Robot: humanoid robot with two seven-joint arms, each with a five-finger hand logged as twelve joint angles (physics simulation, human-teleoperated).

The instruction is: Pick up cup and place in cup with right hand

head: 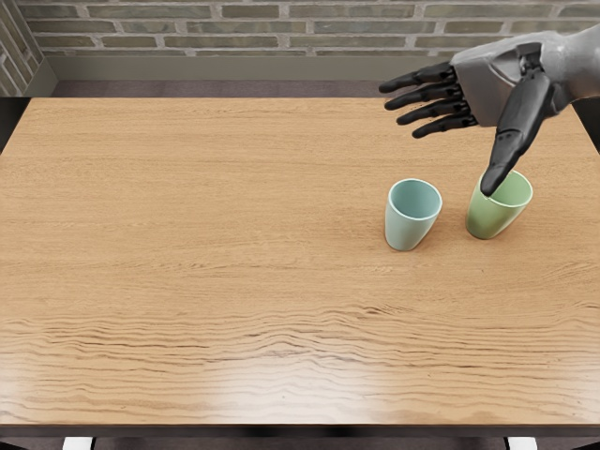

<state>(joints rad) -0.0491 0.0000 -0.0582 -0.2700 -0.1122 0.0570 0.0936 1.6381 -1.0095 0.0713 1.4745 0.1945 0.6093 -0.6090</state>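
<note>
overlapping green cup (489, 216): right hand (492, 89)

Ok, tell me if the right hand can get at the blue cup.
Probably yes: the right hand is open and empty, the blue cup stands upright with nothing over it, and the green cup sits apart, beside it.

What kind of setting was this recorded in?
Probably a simulated indoor room or lab mock-up: a pale wood-grain table stands before a grey-brown brick wall, and a grey-and-black five-finger robot hand reaches in over it.
</note>
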